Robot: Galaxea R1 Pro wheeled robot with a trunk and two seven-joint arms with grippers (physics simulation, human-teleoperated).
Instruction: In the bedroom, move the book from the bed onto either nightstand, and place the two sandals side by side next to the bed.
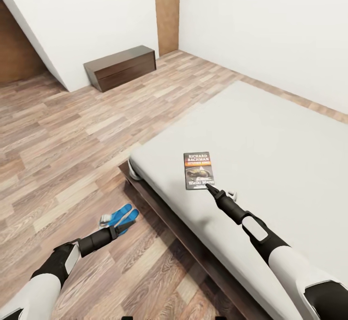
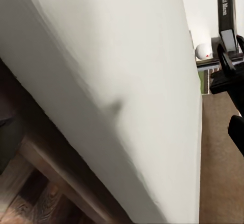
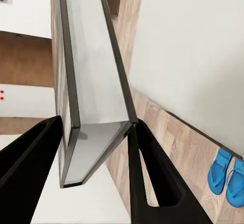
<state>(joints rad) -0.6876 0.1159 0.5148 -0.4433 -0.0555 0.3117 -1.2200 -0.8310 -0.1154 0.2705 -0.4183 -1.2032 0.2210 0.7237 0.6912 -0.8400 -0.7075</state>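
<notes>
1. Right gripper (image 3: pixel 96 148), fingers either side of the book (image 1: pixel 198 170), pinches its edge above the bed (image 1: pixel 270 131).
2. Sandals (image 3: pixel 229 176) lie together on the floor beside the bed; nightstand placement remains.
3. Left gripper (image 1: pixel 116 230): opening cannot be told.

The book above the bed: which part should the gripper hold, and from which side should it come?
The book is thin and is held above the mattress, so keep to a short edge. Its near end, below the title, faces the robot, so hold it from that side. The right gripper is there, and the right wrist view shows that edge between its fingers.
</notes>
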